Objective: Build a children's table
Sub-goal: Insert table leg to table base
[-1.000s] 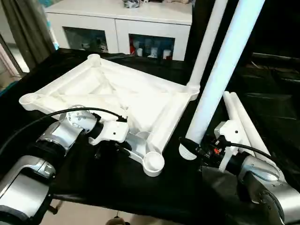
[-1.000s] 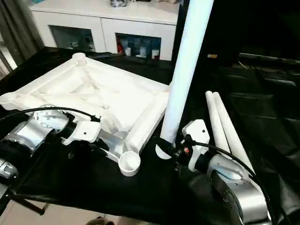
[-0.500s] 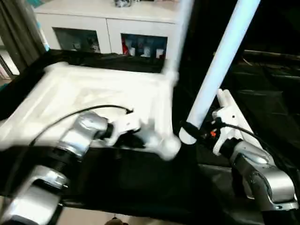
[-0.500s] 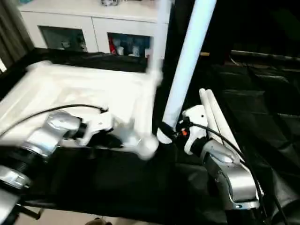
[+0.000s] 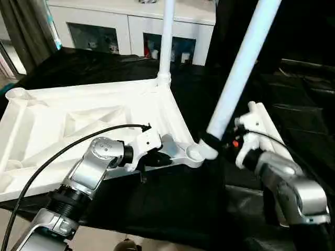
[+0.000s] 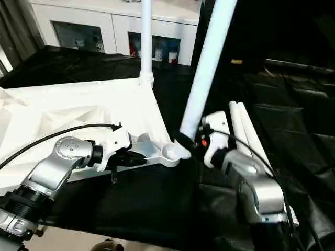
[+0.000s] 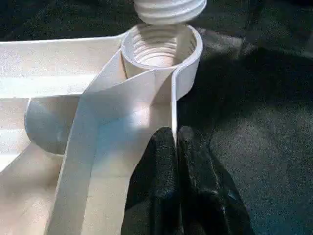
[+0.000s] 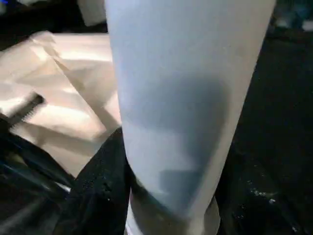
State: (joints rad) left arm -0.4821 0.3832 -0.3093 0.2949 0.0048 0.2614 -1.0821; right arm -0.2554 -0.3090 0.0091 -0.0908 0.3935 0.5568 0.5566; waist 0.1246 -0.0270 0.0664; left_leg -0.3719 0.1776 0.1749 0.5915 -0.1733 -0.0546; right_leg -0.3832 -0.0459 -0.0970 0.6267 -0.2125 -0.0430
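The children's table's white tabletop (image 5: 78, 112) lies upside down, ribbed side up, on the black-draped table. One white leg (image 5: 166, 42) stands upright in its far corner socket. My left gripper (image 7: 175, 134) is shut on the tabletop's thin rim wall just behind the near corner socket (image 7: 161, 49). My right gripper (image 5: 213, 140) is shut on a second, tilted leg (image 5: 241, 68). That leg's threaded end (image 7: 168, 7) hovers right at the mouth of the near socket. In the right wrist view the held leg (image 8: 186, 98) sits between black fingers (image 8: 105, 186).
Two more white legs (image 5: 267, 123) lie side by side on the black cloth behind my right wrist. A white cabinet (image 5: 131, 21) with glass doors stands beyond the table's far edge. A grey curtain (image 5: 23, 31) hangs at the far left.
The tabletop has swung round with my left gripper pinching its rim, bringing the near socket under the held leg's threaded end. The head view has also shifted.
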